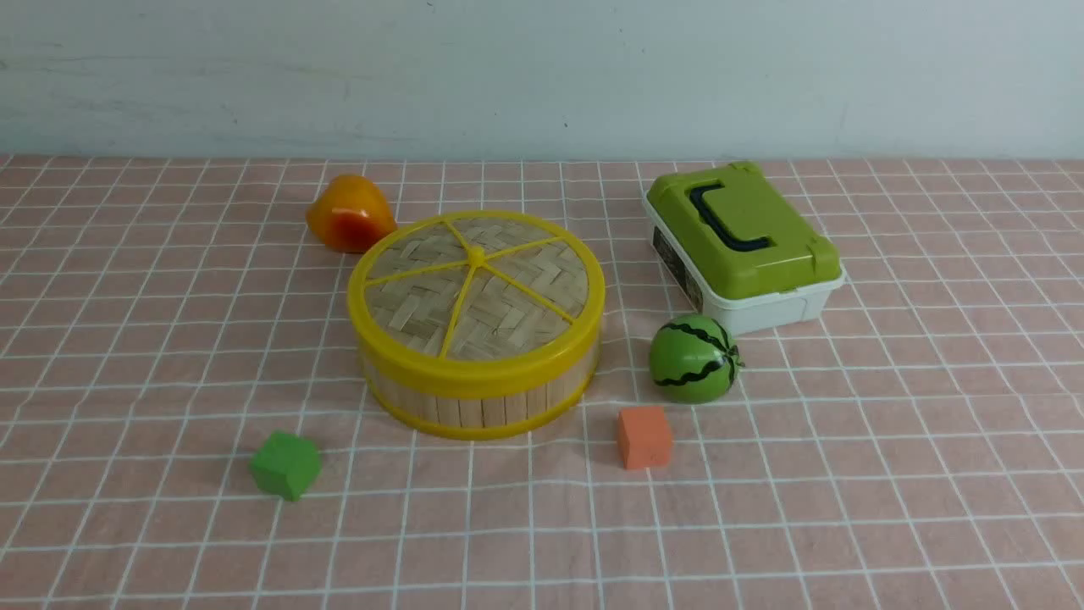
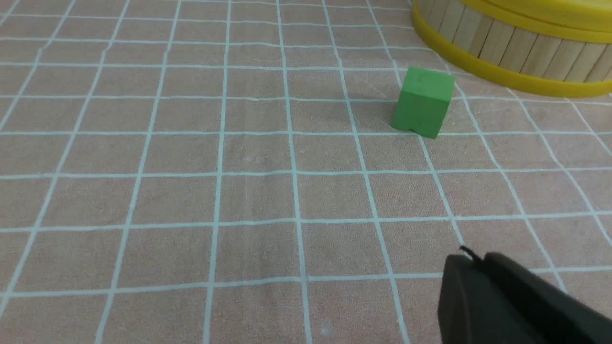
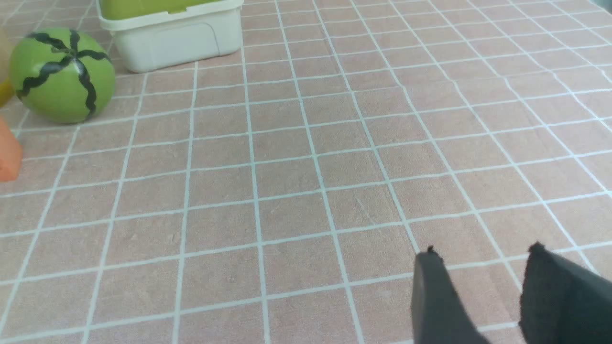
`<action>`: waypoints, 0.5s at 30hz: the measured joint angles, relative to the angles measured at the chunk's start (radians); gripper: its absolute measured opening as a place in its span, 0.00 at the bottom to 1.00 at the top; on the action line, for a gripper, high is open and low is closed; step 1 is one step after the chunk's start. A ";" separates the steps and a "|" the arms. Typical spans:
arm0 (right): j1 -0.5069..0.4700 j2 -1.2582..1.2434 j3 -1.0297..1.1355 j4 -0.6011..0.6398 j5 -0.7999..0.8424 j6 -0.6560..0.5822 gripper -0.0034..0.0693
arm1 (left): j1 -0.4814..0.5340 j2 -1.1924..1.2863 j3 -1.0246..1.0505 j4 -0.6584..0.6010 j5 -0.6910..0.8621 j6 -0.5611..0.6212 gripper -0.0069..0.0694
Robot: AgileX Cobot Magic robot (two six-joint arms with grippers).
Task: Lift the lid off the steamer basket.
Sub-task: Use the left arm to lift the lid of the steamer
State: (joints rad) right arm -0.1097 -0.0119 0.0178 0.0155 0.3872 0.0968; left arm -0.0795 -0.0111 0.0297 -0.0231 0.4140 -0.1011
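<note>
The lid (image 1: 477, 292), woven bamboo with a thick yellow rim, spokes and centre knob, sits closed on the steamer basket (image 1: 474, 405) at the middle of the table. The basket's slats and lower yellow ring also show in the left wrist view (image 2: 507, 45). Neither arm shows in the front view. My left gripper (image 2: 471, 262) hangs over bare cloth, near the green cube, with its black fingers pressed together and empty. My right gripper (image 3: 483, 255) hangs over bare cloth with a gap between its fingers and holds nothing.
A green cube (image 1: 285, 464) lies in front left of the basket, an orange cube (image 1: 644, 436) in front right. A toy watermelon (image 1: 694, 358) and a white box with a green lid (image 1: 741, 246) stand to the right. An orange fruit (image 1: 349, 213) lies behind left.
</note>
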 joint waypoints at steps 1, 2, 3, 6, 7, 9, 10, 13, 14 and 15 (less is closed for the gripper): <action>0.000 0.000 0.000 0.000 0.000 0.000 0.38 | 0.000 0.000 0.000 0.000 0.000 0.000 0.12; 0.000 0.000 0.000 0.000 0.000 0.000 0.38 | 0.000 0.000 0.000 0.000 0.000 0.000 0.12; 0.000 0.000 0.000 0.000 0.000 0.000 0.38 | 0.000 0.000 0.000 0.000 0.000 0.000 0.12; 0.000 0.000 0.000 0.000 0.000 0.000 0.38 | 0.000 0.000 0.000 0.000 0.000 0.000 0.13; 0.000 0.000 0.000 0.000 0.000 0.000 0.38 | 0.000 0.000 0.000 0.000 0.000 0.000 0.13; 0.000 0.000 0.000 0.000 0.000 0.000 0.38 | 0.000 0.000 0.000 0.000 0.000 0.000 0.13; 0.000 0.000 0.000 0.000 0.000 0.000 0.38 | 0.000 0.000 0.000 0.000 0.000 0.000 0.13; 0.000 0.000 0.000 0.000 0.000 0.000 0.38 | 0.000 0.000 0.000 0.000 0.000 0.000 0.13; 0.000 0.000 0.000 0.000 0.000 0.000 0.38 | 0.000 0.000 0.000 0.000 0.000 0.000 0.13; 0.000 0.000 0.000 0.000 0.000 0.000 0.38 | 0.000 0.000 0.000 0.000 0.000 0.000 0.13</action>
State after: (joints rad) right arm -0.1097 -0.0119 0.0178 0.0155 0.3872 0.0968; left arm -0.0795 -0.0111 0.0297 -0.0231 0.4140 -0.1011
